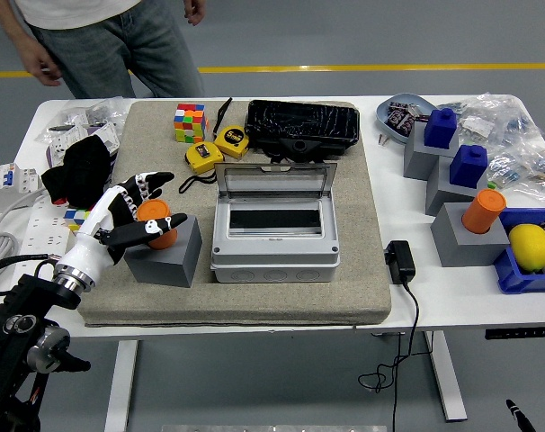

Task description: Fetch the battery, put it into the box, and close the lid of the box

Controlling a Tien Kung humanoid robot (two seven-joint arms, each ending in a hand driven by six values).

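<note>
An orange battery point(158, 223) stands on a grey block point(165, 255) at the left of the grey mat. My left hand point(133, 216) reaches in from the lower left and is still open around it, fingers point(151, 185) behind and thumb across its front. The grey box point(272, 243) sits at the mat's middle with its clear lid point(274, 186) raised upright at the back. My right arm is out of view.
A person point(102, 36) stands at the far left edge, hands hanging free. Two yellow tape measures point(203, 157), a colour cube point(190, 121) and a black case point(301, 126) lie behind the box. At right stand grey blocks with blue pieces, another orange battery point(484, 211), a lemon point(530, 246) and a charger point(399, 261).
</note>
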